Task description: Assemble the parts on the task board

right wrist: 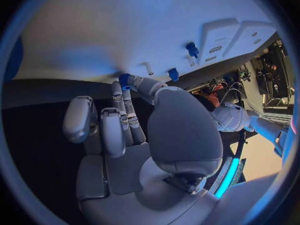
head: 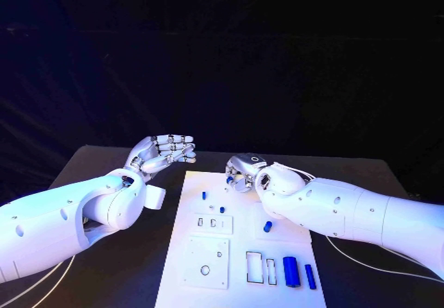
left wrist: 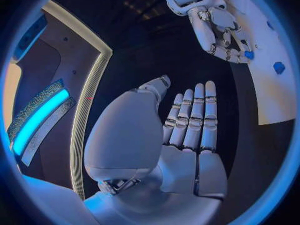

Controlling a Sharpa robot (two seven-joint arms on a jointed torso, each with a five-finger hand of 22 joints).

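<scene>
- Head view: the task board (head: 242, 256) lies at the table's middle. The right hand (head: 248, 172) is seen at the board's far end, around 12 o'clock of it, with a small blue part (head: 230, 181) apparently pinched at its fingertips. The left hand (head: 167, 153) is held raised at about 10 o'clock of the board, well apart from it, fingers loosely spread and nothing in them. Further parts are noted on the board: a small blue peg (head: 204, 194), a stubby blue piece (head: 267, 226) and two long blue bars (head: 290, 271) at about 5 o'clock beside empty rectangular slots (head: 255, 267). The step in hand is judged to be the seating of the small part at the far end; letting go of the part and drawing the hand away would be called for next. Much of the board's right edge is hidden by the right forearm.
- Left wrist view: the left hand (left wrist: 187, 130) is shown flat and open, fingers straight, empty. The right hand (left wrist: 219, 35) is seen over the board with a blue part at its fingertips.
- Right wrist view: a blue part (right wrist: 124, 80) is gripped between the right hand's thumb and fingertip, just above the white board (right wrist: 125, 35). Whether it touches the board cannot be told; the target hole is not made out.
</scene>
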